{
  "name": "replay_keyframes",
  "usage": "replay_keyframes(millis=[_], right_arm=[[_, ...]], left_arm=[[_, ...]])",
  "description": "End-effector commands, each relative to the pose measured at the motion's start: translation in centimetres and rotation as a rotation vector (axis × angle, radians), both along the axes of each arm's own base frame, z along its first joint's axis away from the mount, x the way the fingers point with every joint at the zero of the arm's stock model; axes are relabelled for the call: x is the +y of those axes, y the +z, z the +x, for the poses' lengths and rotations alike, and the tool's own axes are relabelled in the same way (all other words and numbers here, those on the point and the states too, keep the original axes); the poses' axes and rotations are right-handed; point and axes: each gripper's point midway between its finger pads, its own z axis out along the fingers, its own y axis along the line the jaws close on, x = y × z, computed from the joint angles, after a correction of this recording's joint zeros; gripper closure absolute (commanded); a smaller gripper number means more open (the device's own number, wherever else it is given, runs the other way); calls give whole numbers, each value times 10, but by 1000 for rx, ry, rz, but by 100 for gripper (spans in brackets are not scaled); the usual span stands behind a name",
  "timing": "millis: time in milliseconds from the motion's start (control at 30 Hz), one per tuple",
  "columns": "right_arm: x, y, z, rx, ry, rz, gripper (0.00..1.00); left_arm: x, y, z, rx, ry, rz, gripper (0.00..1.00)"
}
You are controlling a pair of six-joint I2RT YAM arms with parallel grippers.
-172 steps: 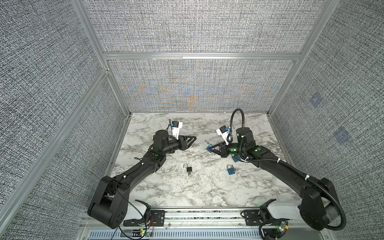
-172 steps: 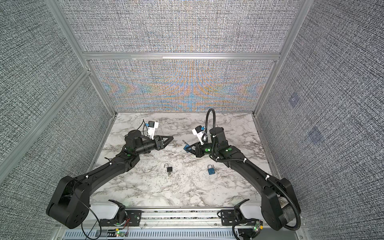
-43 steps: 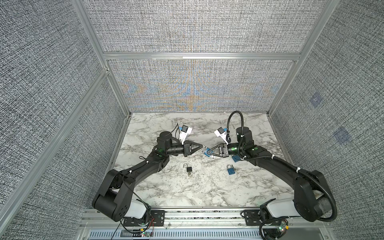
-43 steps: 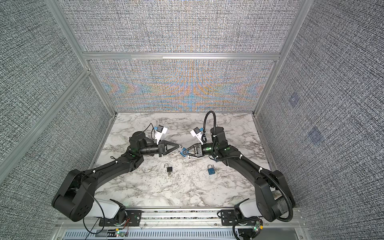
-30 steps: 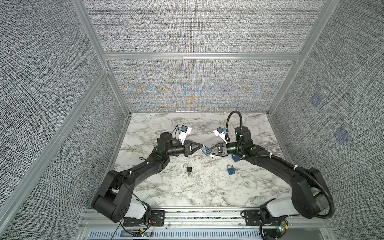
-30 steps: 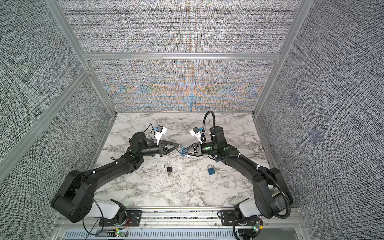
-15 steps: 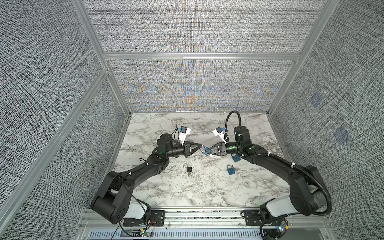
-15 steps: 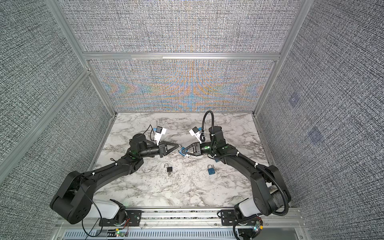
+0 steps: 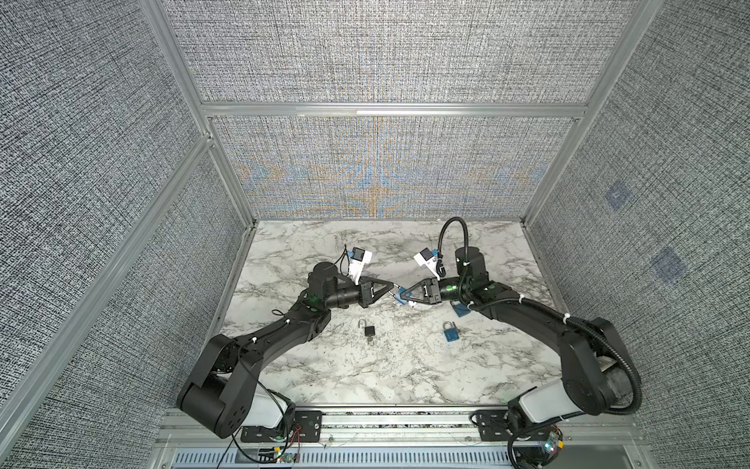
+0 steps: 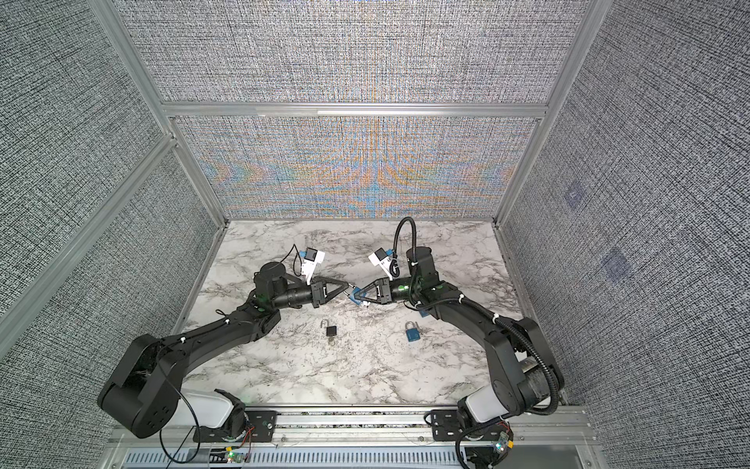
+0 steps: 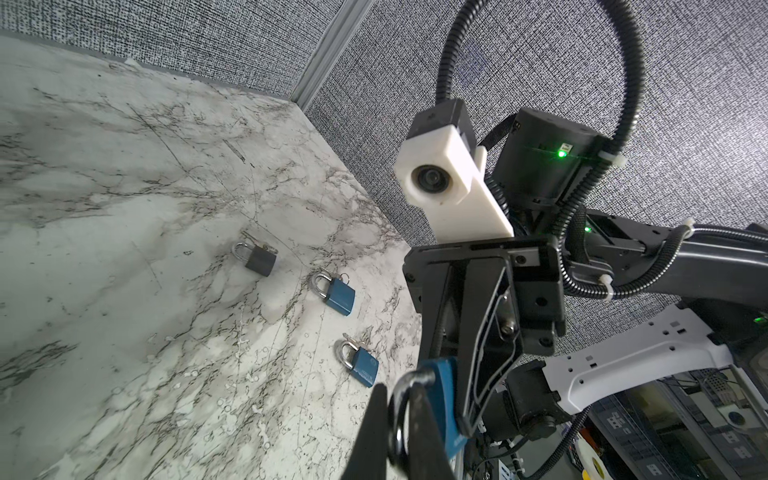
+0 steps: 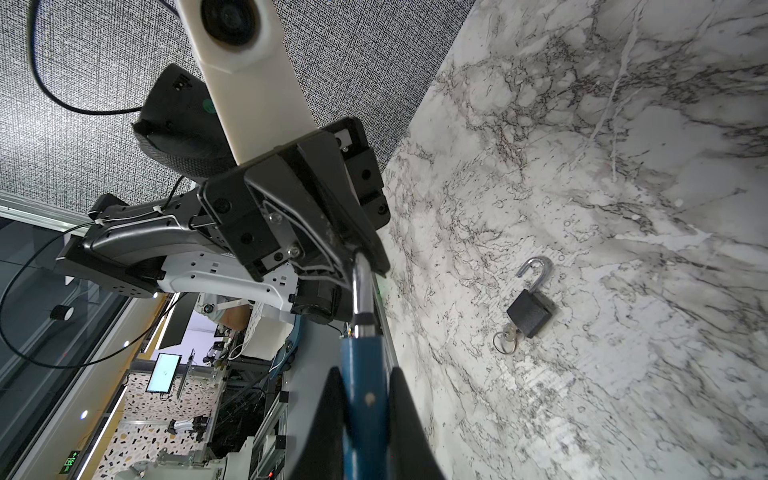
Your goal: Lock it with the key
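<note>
Above the middle of the white marble-patterned bench [image 9: 365,367], the right end effector [image 9: 401,297] is clamped narrow on the small blue metal padlock [image 12: 365,390], while the left end effector [image 9: 389,287] pinches its silver shackle [image 12: 360,286]. Whether the shackle is pushed home cannot be told, so locking seems unfinished. Nearer, a black padlock [image 9: 369,331] lies open, its key [image 12: 505,338] inserted

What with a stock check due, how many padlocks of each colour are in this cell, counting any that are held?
Blue padlocks: 3
Black padlocks: 2
Total: 5
</note>
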Motion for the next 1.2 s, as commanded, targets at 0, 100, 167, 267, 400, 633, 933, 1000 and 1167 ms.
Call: replay_keyframes(millis=[0, 100, 167, 267, 400, 633, 933, 1000, 1167], right_arm=[[5, 23, 31, -159, -112, 34, 100], [6, 21, 32, -156, -114, 34, 100], [8, 30, 38, -179, -118, 46, 100], [9, 30, 40, -179, -120, 49, 100], [10, 29, 43, -173, -126, 55, 100], [7, 26, 36, -166, -119, 41, 100], [-1, 1, 17, -117, -109, -7, 100], [-2, 1, 16, -119, -109, -6, 100], [-1, 3, 18, -123, -108, -4, 100]], left_arm=[[-11, 1, -41, 25, -216, -21, 100], [-11, 0, -42, 28, -219, -21, 100], [-12, -1, -44, 32, -223, -21, 100], [-12, -2, -46, 36, -231, -22, 100], [-13, -2, -49, 38, -235, -24, 100], [-9, 14, -37, -11, -183, -30, 100], [-4, 32, -26, -21, -217, -92, 77], [-5, 32, -25, -22, -218, -91, 77], [-5, 29, -25, -11, -221, -88, 77]])
